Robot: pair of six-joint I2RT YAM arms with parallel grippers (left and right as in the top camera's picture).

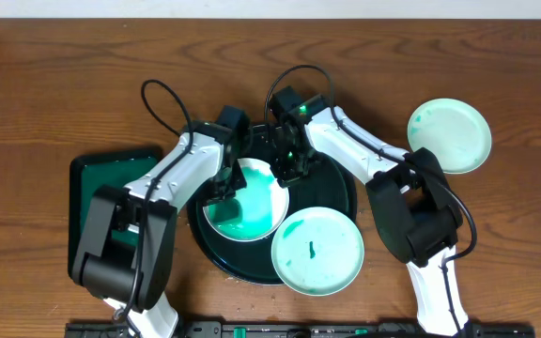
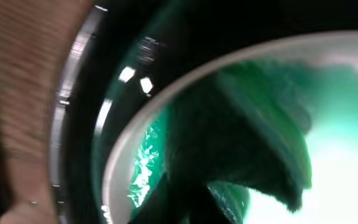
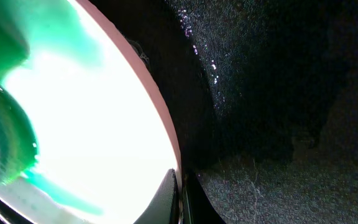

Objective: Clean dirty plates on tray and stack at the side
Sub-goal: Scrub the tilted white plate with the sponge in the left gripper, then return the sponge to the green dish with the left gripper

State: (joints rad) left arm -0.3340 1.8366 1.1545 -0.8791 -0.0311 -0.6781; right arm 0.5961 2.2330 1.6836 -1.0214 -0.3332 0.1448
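On the brown wooden table (image 1: 45,84), the large round dark green-black tray (image 1: 338,195) is sitting midway along the front edge. One teal-smeared round white plate (image 1: 252,221) is lying inside it, a second plate (image 1: 317,252) is overhanging its front-right rim, and a third plate (image 1: 449,136) is resting toward the back right corner. The left claw (image 1: 222,186) is apparently clamping a dark green cloth (image 2: 241,143) and pressing it onto the tray's plate, while the right claw (image 1: 287,169) is pinching that plate's rim. Stiff, slick and breakable, the plate is best gripped at the rim.

Overhead is evenly lit, sharp. Left wrist view is blurred; right wrist's plate (image 3: 92,118) glares overexposed white.
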